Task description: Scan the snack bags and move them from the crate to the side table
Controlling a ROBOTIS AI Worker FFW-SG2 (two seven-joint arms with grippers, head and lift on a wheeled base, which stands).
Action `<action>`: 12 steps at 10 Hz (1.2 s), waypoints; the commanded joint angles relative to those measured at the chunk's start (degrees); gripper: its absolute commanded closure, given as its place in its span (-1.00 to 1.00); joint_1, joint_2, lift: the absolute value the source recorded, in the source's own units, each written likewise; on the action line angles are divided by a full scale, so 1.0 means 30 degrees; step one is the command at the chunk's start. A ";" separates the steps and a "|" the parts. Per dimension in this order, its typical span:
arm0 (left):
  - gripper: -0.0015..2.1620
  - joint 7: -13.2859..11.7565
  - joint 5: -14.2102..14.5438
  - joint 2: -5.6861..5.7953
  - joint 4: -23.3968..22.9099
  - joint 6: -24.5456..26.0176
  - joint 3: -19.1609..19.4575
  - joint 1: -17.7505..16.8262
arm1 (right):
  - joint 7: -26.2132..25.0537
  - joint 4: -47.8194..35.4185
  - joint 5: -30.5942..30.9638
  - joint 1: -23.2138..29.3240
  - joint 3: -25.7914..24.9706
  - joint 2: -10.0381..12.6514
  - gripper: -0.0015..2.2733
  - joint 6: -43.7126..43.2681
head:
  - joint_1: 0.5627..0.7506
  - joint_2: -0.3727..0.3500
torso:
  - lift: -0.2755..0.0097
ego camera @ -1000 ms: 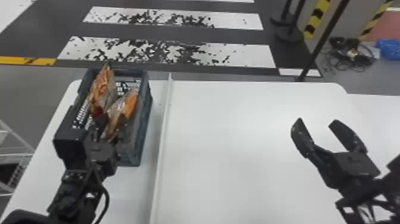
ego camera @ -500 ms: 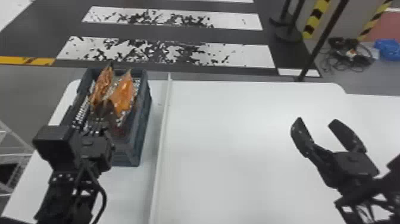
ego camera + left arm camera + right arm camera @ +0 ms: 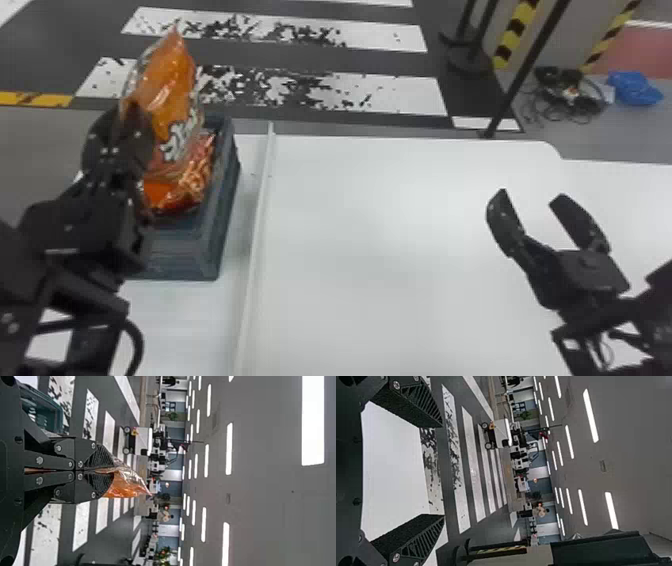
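On the left, the left gripper point(image 3: 112, 471) is closed on an orange snack bag point(image 3: 167, 95), which stands roughly upright over the crate point(image 3: 215, 235); whether its lower end has cleared the rim I can't tell. This looks like the lift-out step, ahead of scanning. The next move calls for raising the bag clear, then carrying it rightward over the raised strip point(image 3: 255, 225) for its scan and on to the side table. Past the strip lies a white tabletop point(image 3: 375, 225), and at its right the right gripper point(image 3: 530, 196) waits with fingers spread, empty.
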 commanded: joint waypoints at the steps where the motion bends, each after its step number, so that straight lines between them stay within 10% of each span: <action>1: 0.98 -0.0259 0.1113 -0.0024 -0.1036 -0.0032 -0.0409 0.0132 | -0.0001 0.0043 0.0029 0.0057 -0.0011 0.0000 -0.89 -0.0288 | 0.41 -0.24 | 0.32; 5: 0.98 -0.5649 0.9580 -0.0757 0.0458 0.0085 -0.0145 -0.0279 | -0.0587 0.0043 0.0820 0.0175 0.0048 0.0058 -0.89 -0.0640 | 0.41 -0.49 | 0.32; 7: 0.98 -0.7641 1.2334 -0.1636 0.3007 0.2136 -0.0028 -0.1040 | -0.0968 0.0072 0.1318 0.0233 0.0048 0.0087 -0.89 -0.1577 | 0.41 -0.66 | 0.32; 9: 0.98 -1.1889 1.5352 -0.2925 0.7665 0.5241 0.0792 -0.2329 | -0.0968 0.0101 0.1318 0.0204 0.0048 0.0087 -0.89 -0.1812 | 0.41 -0.79 | 0.32; 12: 0.98 -1.3999 1.5059 -0.4302 1.2119 0.9226 0.1085 -0.5552 | -0.0939 0.0189 0.1348 0.0204 0.0048 0.0029 -0.89 -0.1812 | 0.41 -0.94 | 0.32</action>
